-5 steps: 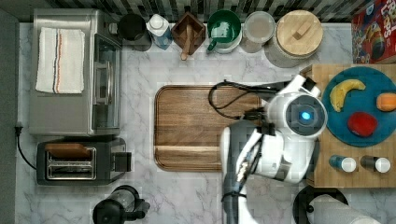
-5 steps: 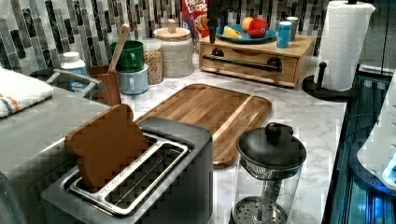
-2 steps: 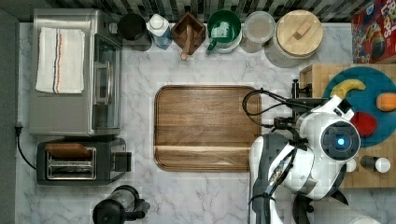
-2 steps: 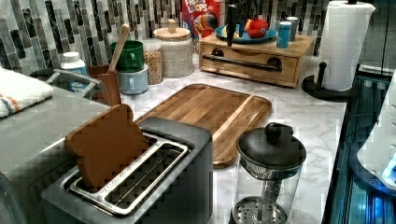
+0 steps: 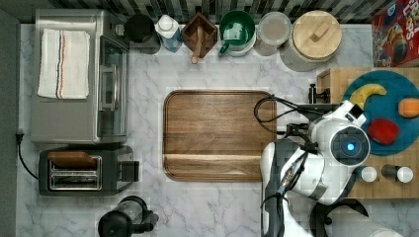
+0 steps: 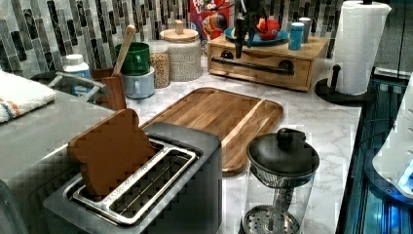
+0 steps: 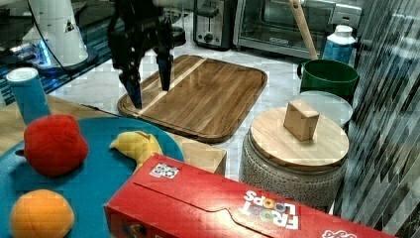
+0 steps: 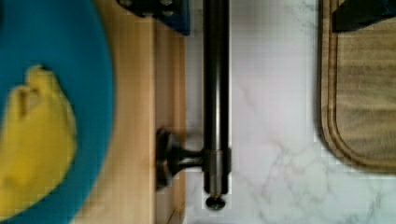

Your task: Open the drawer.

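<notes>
The gripper (image 7: 148, 91) hangs with its jaws apart, the two dark fingers (image 7: 132, 89) pointing down above the bar handle (image 8: 216, 93) of the drawer (image 6: 260, 69), one finger on each side of the bar, not touching it as far as the left view shows. The drawer sits shut in its light-wood box at the top view's right edge (a blue plate (image 5: 402, 86) with a banana (image 5: 368, 94) rests on top). The tray (image 5: 217, 134) lies just beside it on the marble counter (image 5: 148, 79).
</notes>
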